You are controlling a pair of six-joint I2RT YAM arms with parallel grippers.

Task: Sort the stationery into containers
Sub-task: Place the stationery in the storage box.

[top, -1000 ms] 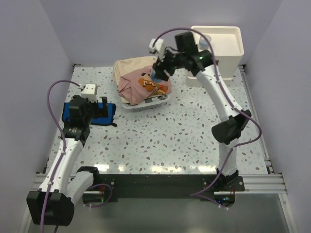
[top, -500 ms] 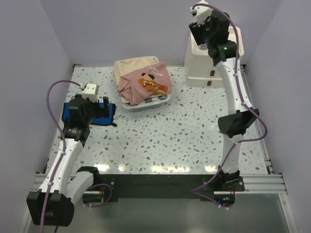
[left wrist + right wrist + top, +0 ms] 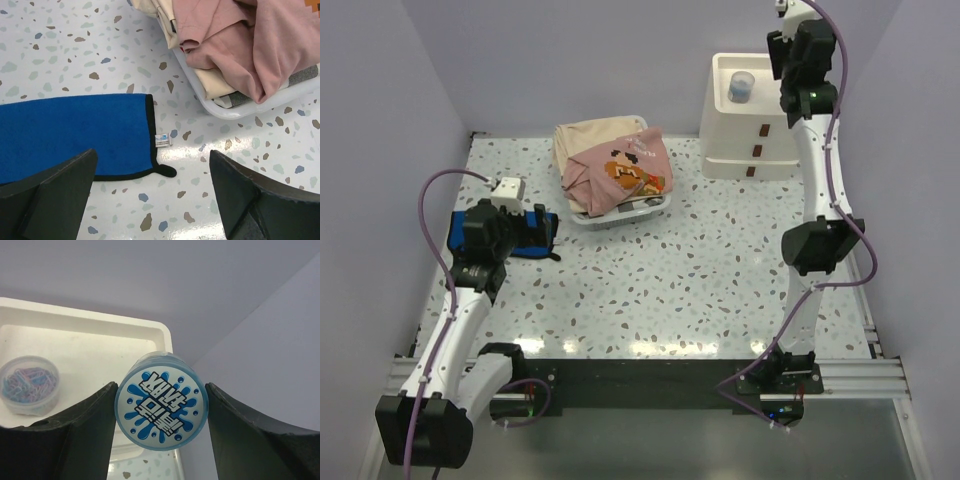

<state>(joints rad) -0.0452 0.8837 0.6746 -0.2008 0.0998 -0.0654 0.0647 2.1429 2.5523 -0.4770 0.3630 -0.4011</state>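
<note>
My right gripper (image 3: 161,409) is shut on a round blue container (image 3: 161,407) with a white and blue splash label, one finger on each side. It hangs over the right rim of the cream-white drawer unit's tray top (image 3: 100,342). A tiny clear cup (image 3: 28,385) of coloured paper clips stands in that tray. From above, the right gripper (image 3: 790,55) is high over the drawer unit (image 3: 760,150), with the cup (image 3: 741,88) in the tray; the container is hidden there. My left gripper (image 3: 152,200) is open and holds nothing, low over the table beside a blue cloth (image 3: 75,135).
A clear basket (image 3: 620,215) piled with pink and beige clothes (image 3: 615,165) sits at the back middle of the speckled table. In the left wrist view its rim (image 3: 220,107) is close ahead on the right. The blue cloth (image 3: 542,240) lies at the left. Walls close in on three sides.
The right arm swung from above the clothes basket up and right to above the drawer unit's tray, carrying the blue container. The left arm stayed still.
</note>
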